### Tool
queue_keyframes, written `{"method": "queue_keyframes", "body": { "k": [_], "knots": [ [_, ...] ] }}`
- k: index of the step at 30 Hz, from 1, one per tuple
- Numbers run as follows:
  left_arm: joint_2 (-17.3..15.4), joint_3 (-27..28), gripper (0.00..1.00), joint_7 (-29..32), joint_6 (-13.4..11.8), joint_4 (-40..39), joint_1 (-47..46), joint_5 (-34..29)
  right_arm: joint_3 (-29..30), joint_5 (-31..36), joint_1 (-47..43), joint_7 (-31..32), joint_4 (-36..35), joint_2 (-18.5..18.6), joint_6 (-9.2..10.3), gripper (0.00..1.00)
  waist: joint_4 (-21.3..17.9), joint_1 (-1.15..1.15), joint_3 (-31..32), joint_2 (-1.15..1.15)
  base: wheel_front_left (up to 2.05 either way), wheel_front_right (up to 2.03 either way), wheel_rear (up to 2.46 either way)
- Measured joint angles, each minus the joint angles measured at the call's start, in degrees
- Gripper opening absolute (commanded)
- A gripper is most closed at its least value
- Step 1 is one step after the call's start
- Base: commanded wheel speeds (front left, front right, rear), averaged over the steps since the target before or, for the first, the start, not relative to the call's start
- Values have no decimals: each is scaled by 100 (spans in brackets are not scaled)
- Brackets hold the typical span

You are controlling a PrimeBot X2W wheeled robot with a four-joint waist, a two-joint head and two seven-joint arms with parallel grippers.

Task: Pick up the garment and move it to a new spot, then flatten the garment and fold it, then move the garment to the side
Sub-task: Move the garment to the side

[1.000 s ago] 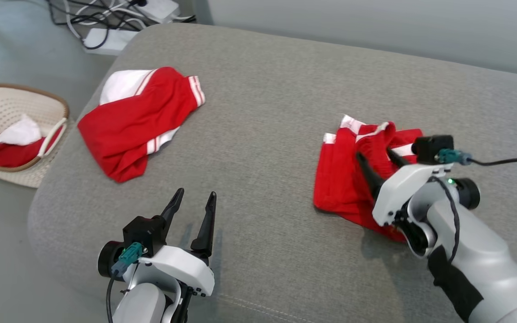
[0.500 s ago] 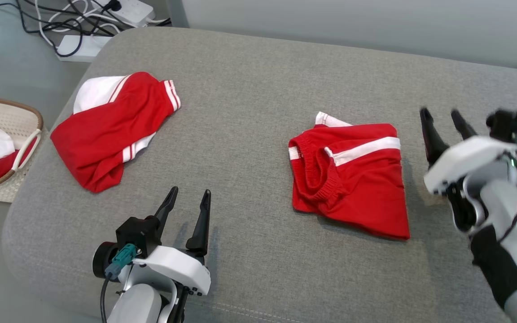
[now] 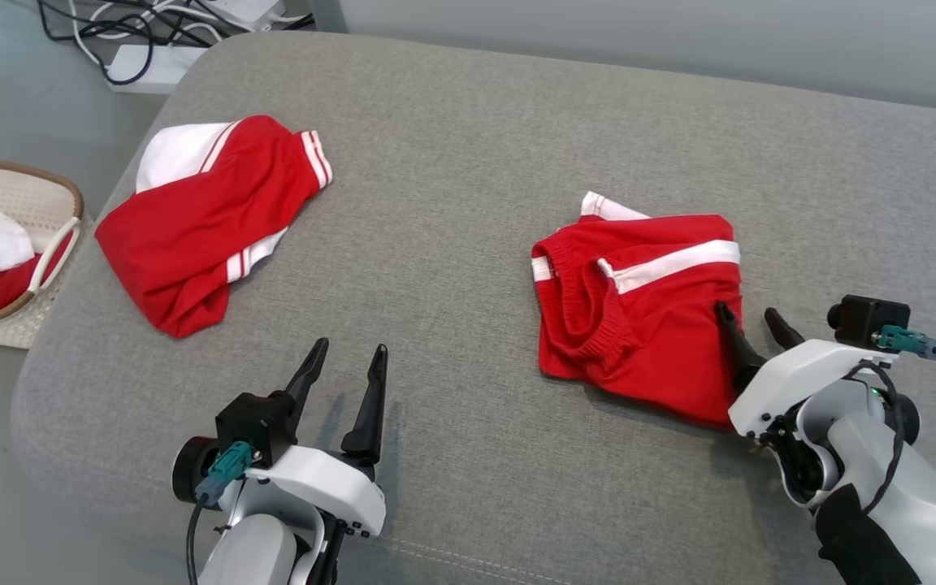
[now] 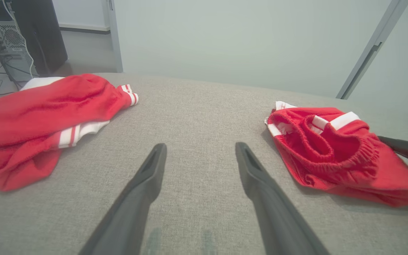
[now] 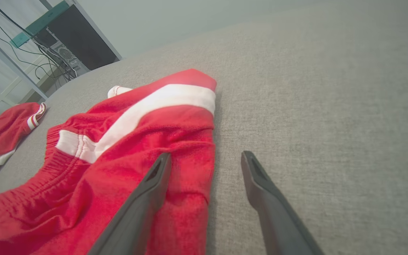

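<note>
spreading well apart, the two dark fingers (image 5: pixel 143 202) of the right gripper (image 3: pixel 746 313) clasp nothing. in the right wrist view one finger lies over the red cloth at the garment's edge and the other over bare grey fabric, though whether either tip presses down cannot be told. the garment (image 3: pixel 647 325), a pair of red shorts with a white stripe and a gathered waistband, lies folded into a rough square on the right half of the grey cushion (image 3: pixel 452 203), and the right gripper sits at its near right corner, its white wrist and pale forearm running off toward the lower right of the head view. the left gripper (image 3: pixel 352 348) has its fingers parted too and is empty, poised over bare cushion near the front edge, well apart from the folded shorts. a second garment (image 3: pixel 208 227), red with white panels and striped hems, lies rumpled on the far left of the cushion. beside the cushion on the floor to the left stands a woven basket (image 3: pixel 29 166) with red and white cloth in it, and cables (image 3: pixel 110 41) trail beyond the far left corner. a computer tower (image 4: pixel 9 39) shows in the left wrist view.
</note>
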State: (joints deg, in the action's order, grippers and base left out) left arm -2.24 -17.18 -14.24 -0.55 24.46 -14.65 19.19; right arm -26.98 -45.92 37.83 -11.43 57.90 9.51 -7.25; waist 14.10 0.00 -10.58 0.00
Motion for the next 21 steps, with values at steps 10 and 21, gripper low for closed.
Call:
{"method": "queue_keyframes", "body": {
  "k": [10,21],
  "knots": [
    [-1,-34,100,0,1,-19,-4,3,-157,-80,75,344,204,-47,0,91,316,0,-94,0,0,0,0],
    [0,-29,100,0,0,-34,-3,3,-154,-198,182,330,396,-86,-1,0,307,0,-93,0,0,0,0]
  ]
}}
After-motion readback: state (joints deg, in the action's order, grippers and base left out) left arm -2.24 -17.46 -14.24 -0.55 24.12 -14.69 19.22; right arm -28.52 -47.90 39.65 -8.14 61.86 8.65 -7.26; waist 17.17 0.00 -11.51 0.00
